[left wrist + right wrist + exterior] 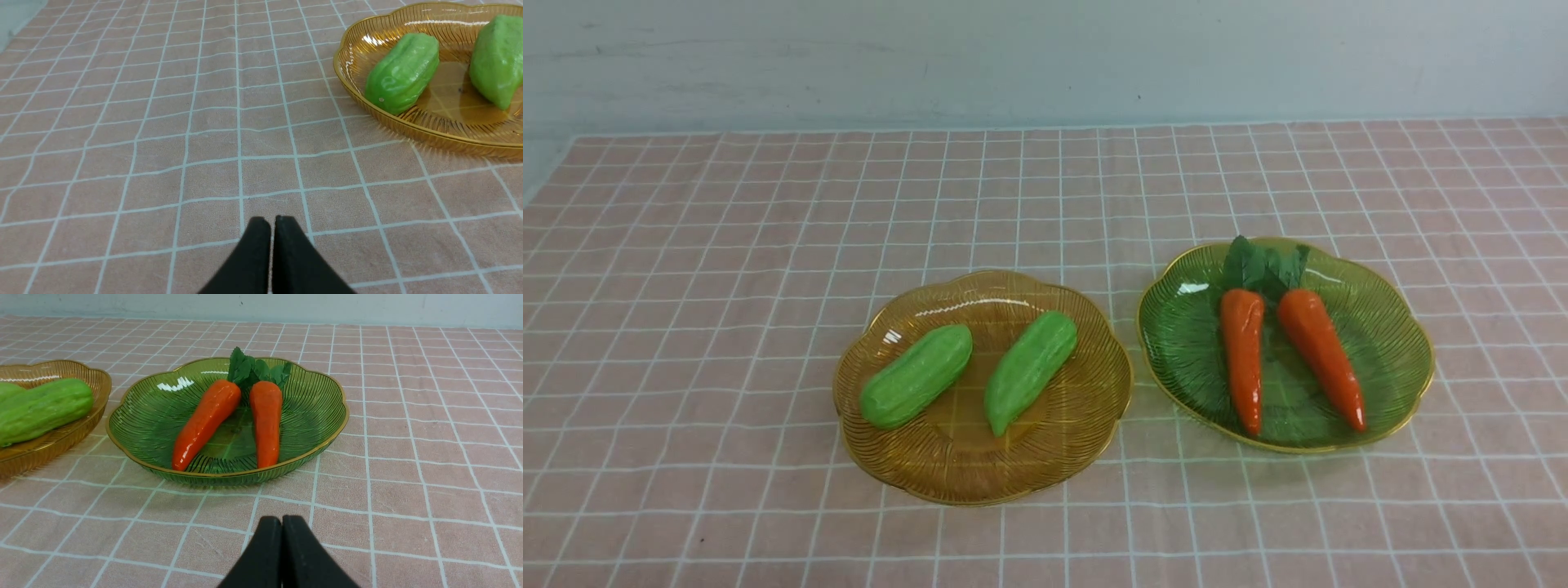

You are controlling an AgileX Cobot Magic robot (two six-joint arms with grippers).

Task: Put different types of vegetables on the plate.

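Two light-green gourds, one on the left (916, 376) and one on the right (1029, 370), lie on an amber plate (980, 474). Two orange carrots with dark leafy tops, one on the left (1243, 358) and one on the right (1321, 354), lie on a green plate (1184, 343). Neither arm shows in the front view. My left gripper (272, 222) is shut and empty over bare cloth, short of the amber plate (425, 130) and the nearer gourd (402, 73). My right gripper (281, 521) is shut and empty, just short of the green plate (155, 416) and its carrots (204, 420).
A pink cloth (686, 327) with a white grid covers the table. A pale wall (1045, 57) stands behind the far edge. The amber plate's rim (81, 371) and a gourd (45, 408) show beside the green plate in the right wrist view.
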